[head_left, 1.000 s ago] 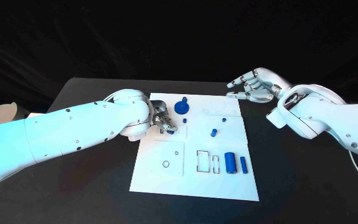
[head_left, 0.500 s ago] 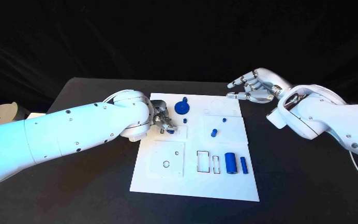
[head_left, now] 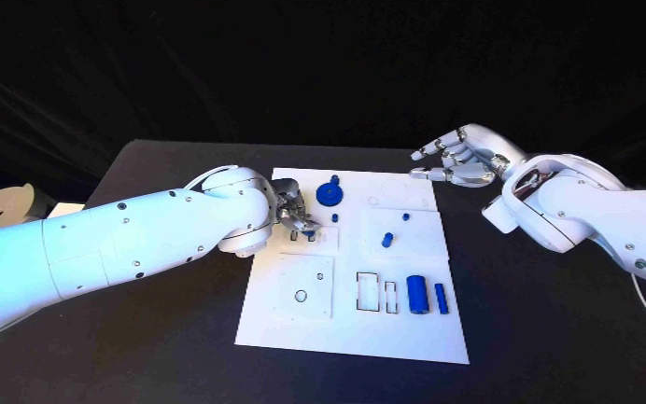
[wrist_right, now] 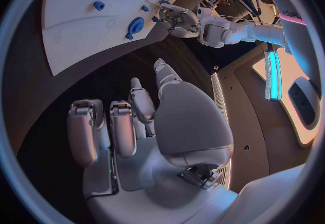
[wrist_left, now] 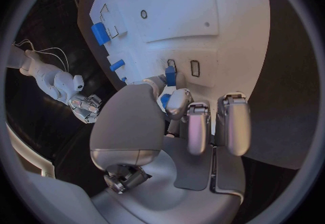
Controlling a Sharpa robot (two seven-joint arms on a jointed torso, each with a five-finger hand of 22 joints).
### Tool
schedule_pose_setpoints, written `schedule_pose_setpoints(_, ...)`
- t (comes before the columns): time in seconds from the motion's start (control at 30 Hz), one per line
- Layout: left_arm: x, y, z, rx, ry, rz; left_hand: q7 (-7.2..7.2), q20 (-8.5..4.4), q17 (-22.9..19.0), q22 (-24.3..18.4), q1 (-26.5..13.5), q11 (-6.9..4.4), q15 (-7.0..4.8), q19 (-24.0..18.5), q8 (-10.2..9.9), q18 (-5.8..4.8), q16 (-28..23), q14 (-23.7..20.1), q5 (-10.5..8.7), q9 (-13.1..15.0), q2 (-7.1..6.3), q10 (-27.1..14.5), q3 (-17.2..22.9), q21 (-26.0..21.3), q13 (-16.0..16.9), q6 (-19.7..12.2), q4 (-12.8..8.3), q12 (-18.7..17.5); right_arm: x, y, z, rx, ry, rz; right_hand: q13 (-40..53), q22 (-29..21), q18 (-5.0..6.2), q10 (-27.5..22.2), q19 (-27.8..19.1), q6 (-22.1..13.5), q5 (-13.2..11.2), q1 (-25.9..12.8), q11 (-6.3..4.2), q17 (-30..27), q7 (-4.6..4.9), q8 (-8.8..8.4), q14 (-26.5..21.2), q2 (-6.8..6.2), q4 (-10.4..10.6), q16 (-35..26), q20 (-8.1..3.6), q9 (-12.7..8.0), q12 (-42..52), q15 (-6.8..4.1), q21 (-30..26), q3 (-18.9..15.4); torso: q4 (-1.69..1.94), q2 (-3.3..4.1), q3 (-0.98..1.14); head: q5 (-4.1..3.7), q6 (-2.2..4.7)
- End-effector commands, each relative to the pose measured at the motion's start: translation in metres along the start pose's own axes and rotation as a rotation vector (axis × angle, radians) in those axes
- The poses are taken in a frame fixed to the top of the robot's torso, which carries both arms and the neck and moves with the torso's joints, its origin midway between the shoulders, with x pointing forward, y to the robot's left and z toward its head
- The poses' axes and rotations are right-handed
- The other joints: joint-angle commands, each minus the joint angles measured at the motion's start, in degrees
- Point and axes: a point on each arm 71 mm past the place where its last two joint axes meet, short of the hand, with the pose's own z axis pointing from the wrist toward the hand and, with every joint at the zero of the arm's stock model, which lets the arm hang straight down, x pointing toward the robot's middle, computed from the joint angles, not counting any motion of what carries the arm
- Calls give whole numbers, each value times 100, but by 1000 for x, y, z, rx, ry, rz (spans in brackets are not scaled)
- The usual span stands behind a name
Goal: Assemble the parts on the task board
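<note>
The white task board [head_left: 350, 329] lies mid-table. My left hand [head_left: 299, 219] rests over the board's left side and pinches a small blue part [wrist_left: 170, 77] between thumb and finger, right at two small rectangular slots [wrist_left: 195, 68]. My right hand [head_left: 462, 160] hovers off the board's far right corner, fingers apart and empty. On the board lie a blue round disc [head_left: 330, 195], a small peg [head_left: 386, 239], a thick blue cylinder [head_left: 416, 294] and a narrow blue bar [head_left: 441, 298]. The right wrist view shows the disc [wrist_right: 135, 25] beside my left hand [wrist_right: 177, 20].
A tan object [head_left: 17, 201] sits at the table's left edge. Outlined rectangular recesses [head_left: 368, 292] lie beside the thick cylinder, and a square recess with a small hole [head_left: 303, 296] is near the board's front left. Black table surrounds the board.
My left forearm has shifted slightly, while the hand stays over the same slots with the blue part. The right hand has not moved.
</note>
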Motion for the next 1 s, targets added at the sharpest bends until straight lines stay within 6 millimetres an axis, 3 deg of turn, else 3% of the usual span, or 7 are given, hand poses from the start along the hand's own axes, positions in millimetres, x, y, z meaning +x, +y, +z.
schedule_pose_setpoints(0.03, 0, -2, -1, 11, -23, -3, -77, 5, 1510, 674, -58, -16, -6, 319, 21, -51, 18, 604, 18, 8, 13, 38, 1000, 39, 3, 41, -953, 14, 2, 1, 0, -11, 17, -7, 37, 858, 30, -41, 246, 39, 34, 28, -3, 1179, -17, -4, 517, 27, -9, -18, 8, 10, -33, -7, -23, -34, -3, 1, 2, 8, -3)
schedule_pose_setpoints(1.0, 9, 1, 2, -8, 47, 91, -80, 0, 1510, 692, -79, -21, -12, 326, 25, -54, 18, 604, 21, 19, -10, 56, 1051, 48, 27, 40, -990, 38, 2, -1, -1, -8, 23, -7, 31, 852, 32, -43, 244, 42, 34, 24, -4, 1173, -17, -4, 515, 26, -5, -22, 7, 10, -39, -7, -27, -48, -3, 3, -3, 12, -27)
